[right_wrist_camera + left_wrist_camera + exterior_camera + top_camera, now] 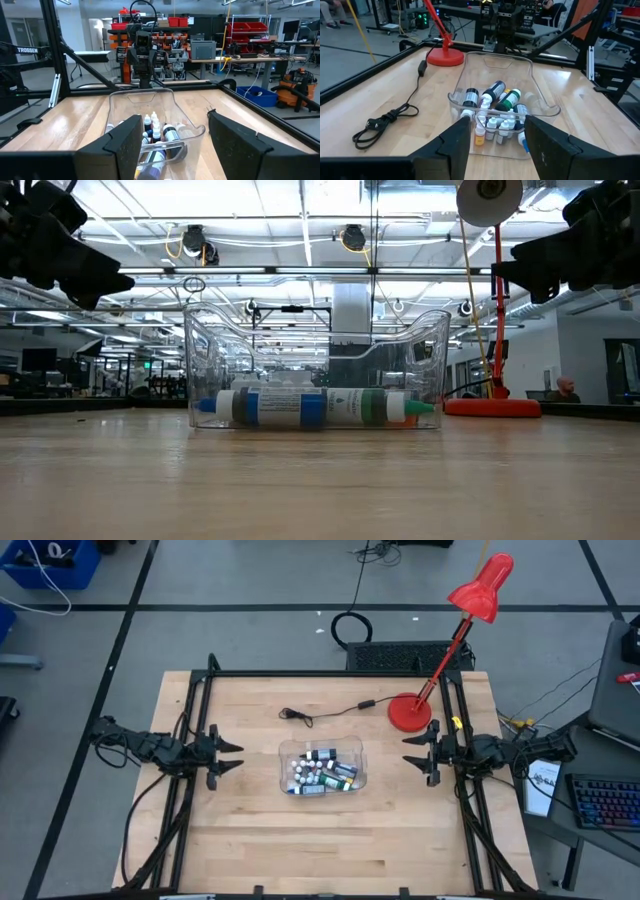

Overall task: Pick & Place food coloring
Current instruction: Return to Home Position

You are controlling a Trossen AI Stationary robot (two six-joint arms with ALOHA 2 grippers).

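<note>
At the centre of the light wooden table (300,840), the clear plastic tub (283,768) holds the small white-capped food coloring bottles (320,776) in a pile, and none shows loose on the boards. The left gripper (233,758) hangs at 9 o'clock of the tub, fingers spread, nothing between them. The right gripper (409,751) is at 3 o'clock, likewise spread and empty, and both are well apart from the tub. The red desk lamp (410,712) stands at 1 o'clock, the black cable (325,715) at 12. Judged step: waiting at the start pose; picking has not begun. The next move calls for a grasp, with an arm reaching to the tub for a bottle.
</note>
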